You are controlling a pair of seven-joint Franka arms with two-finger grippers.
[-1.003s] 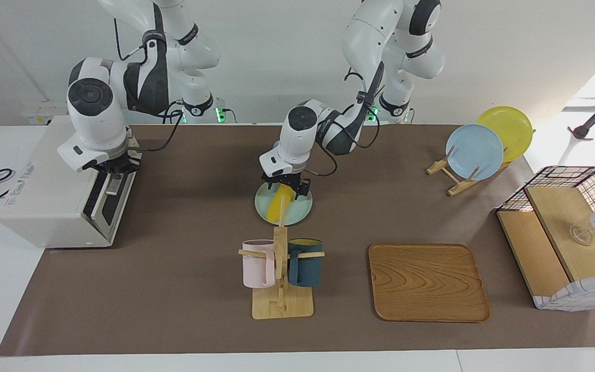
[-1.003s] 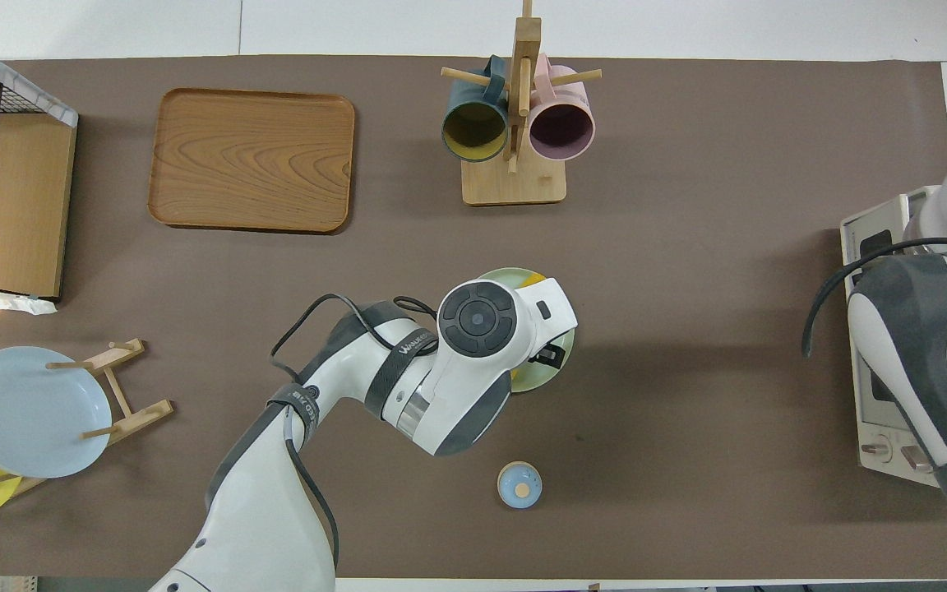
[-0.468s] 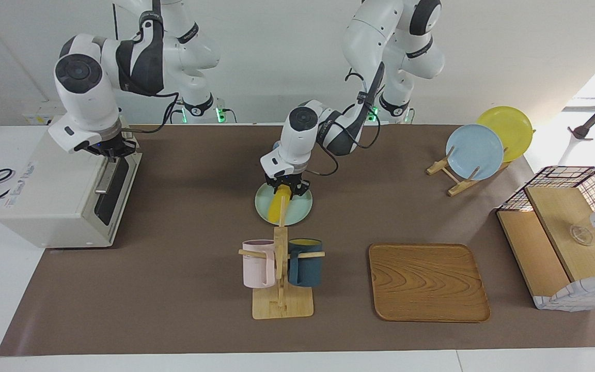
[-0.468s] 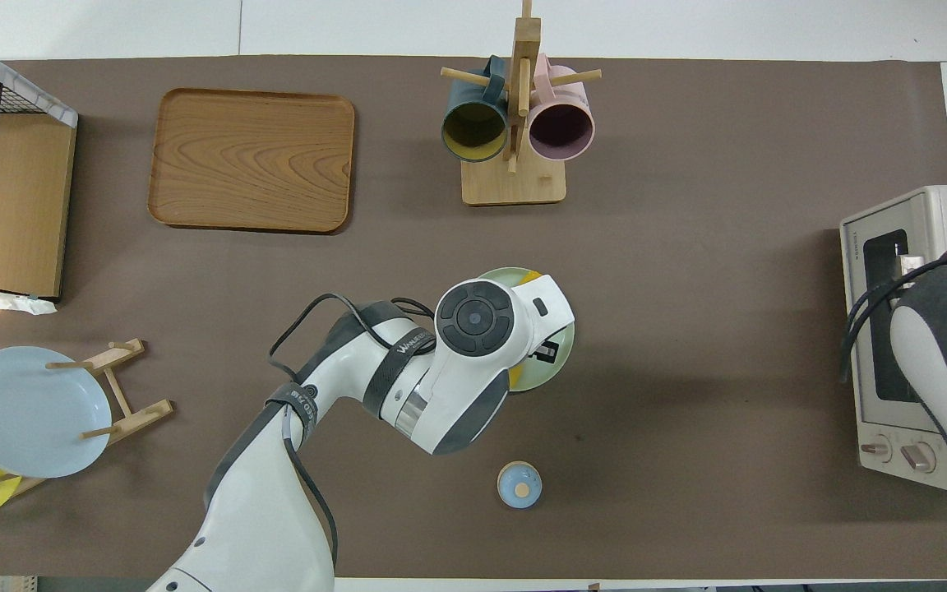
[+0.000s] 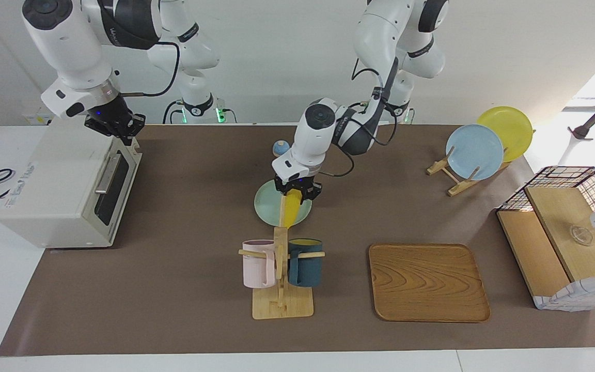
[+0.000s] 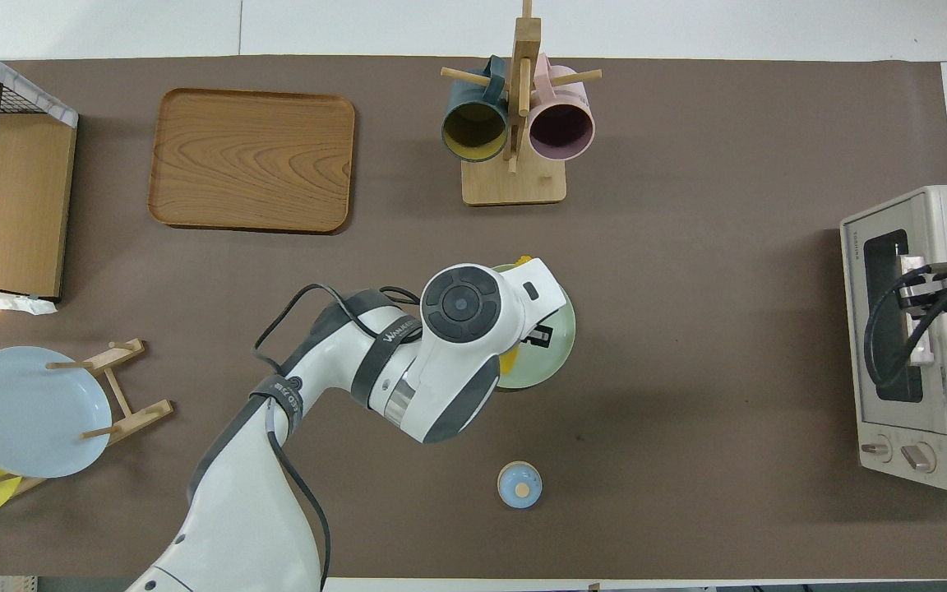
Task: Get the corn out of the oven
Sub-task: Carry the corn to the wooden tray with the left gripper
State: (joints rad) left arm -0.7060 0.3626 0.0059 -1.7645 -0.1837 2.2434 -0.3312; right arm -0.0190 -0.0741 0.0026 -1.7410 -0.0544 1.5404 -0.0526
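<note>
The corn (image 5: 291,211) is a yellow cob held level in my left gripper (image 5: 297,193), which is shut across its middle over a pale green plate (image 5: 269,206) in the middle of the table. In the overhead view the left hand covers most of the corn (image 6: 524,262) and of the plate (image 6: 557,345). The cream-white oven (image 5: 55,186) stands at the right arm's end with its glass door shut (image 6: 893,329). My right gripper (image 5: 116,126) hangs in the air over the oven's top front edge, holding nothing that I can see.
A mug rack (image 5: 281,268) with a pink and a dark blue mug stands farther from the robots than the plate. A wooden tray (image 5: 428,281), a plate rack (image 5: 475,152) and a basket shelf (image 5: 566,232) are toward the left arm's end. A small blue round thing (image 5: 280,148) lies nearer the robots.
My left gripper has lifted the corn off the plate and swung it a little toward the left arm's end. My right gripper has risen from the oven door to above the oven.
</note>
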